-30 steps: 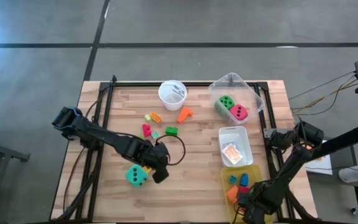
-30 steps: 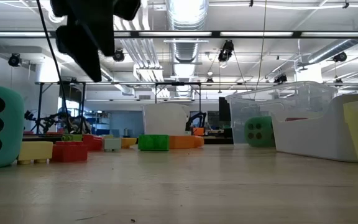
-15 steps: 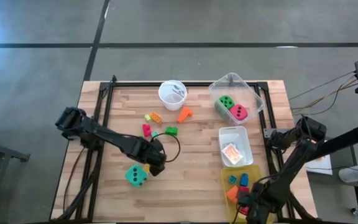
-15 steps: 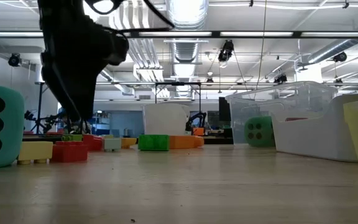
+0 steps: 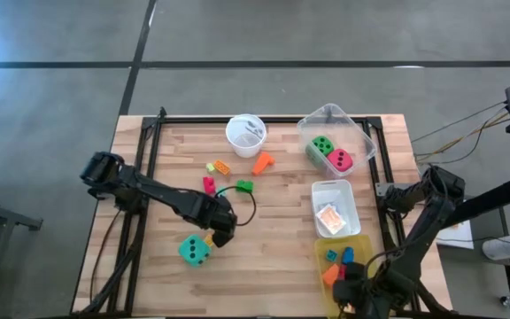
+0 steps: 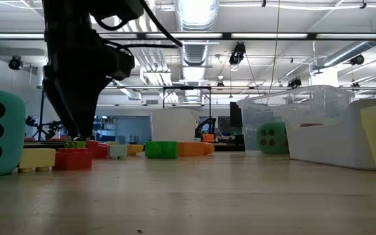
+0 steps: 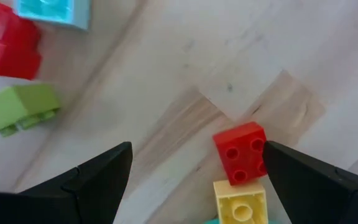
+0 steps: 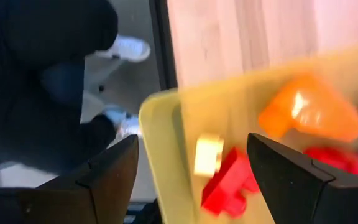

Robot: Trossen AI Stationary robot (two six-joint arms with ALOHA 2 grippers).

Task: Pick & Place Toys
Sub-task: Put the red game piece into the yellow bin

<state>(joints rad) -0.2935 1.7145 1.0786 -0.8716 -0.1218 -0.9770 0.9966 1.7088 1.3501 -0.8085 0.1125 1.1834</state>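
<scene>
Looking down from above: left gripper (image 5: 222,232) now nearer the loose blocks, beside the teal die (image 5: 194,250), jaws apart, holding nothing; right gripper (image 5: 354,285) over the yellow bin (image 5: 324,251), higher than a second ago.

Low view: dark left arm now dropped close to the red block (image 6: 72,158).

Left wrist: fingers (image 7: 98,177) wide apart around bare wood, red block just inside one.

Right wrist: fingers (image 8: 114,168) apart, empty; small cream block (image 8: 206,155) in the bin, seemingly just released. Next pick likely starting.

Your left end effector (image 5: 221,232) has dropped low, off the teal die (image 5: 194,250), toward the small blocks (image 7: 241,154). Right end effector (image 5: 354,291) has slid along the yellow bin (image 5: 319,257).
</scene>
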